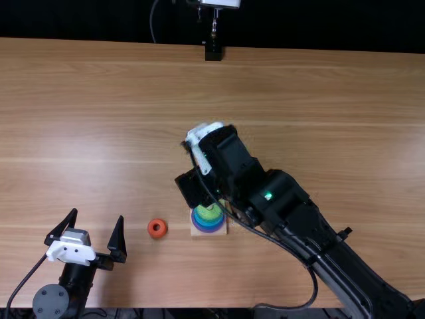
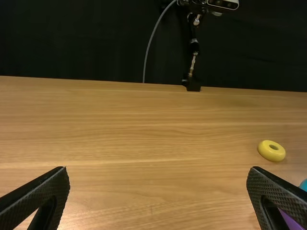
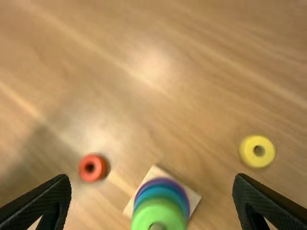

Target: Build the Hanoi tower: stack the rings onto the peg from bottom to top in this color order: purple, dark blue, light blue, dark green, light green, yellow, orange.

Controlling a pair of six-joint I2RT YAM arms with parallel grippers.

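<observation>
My left gripper (image 1: 97, 216) stands open over the front left of the table, and the left wrist view shows the gripper (image 2: 158, 171) with nothing between its fingers. My right gripper (image 1: 192, 189) hangs above and just behind the peg's square wooden base (image 1: 200, 232). In the right wrist view the gripper (image 3: 151, 178) is open and empty. Stacked on the peg (image 3: 157, 226) are a purple ring (image 3: 163, 182), blue rings (image 3: 161, 191) and a light green ring (image 3: 146, 218) on top. Left of the base lies an orange ring (image 1: 151, 230); a yellow ring (image 3: 246, 152) lies apart, flat on the table.
The right arm (image 1: 292, 206) reaches diagonally over the table from the front right and covers part of the stack. At the far edge of the table (image 1: 99, 86) a black stand part (image 1: 212, 52) juts in.
</observation>
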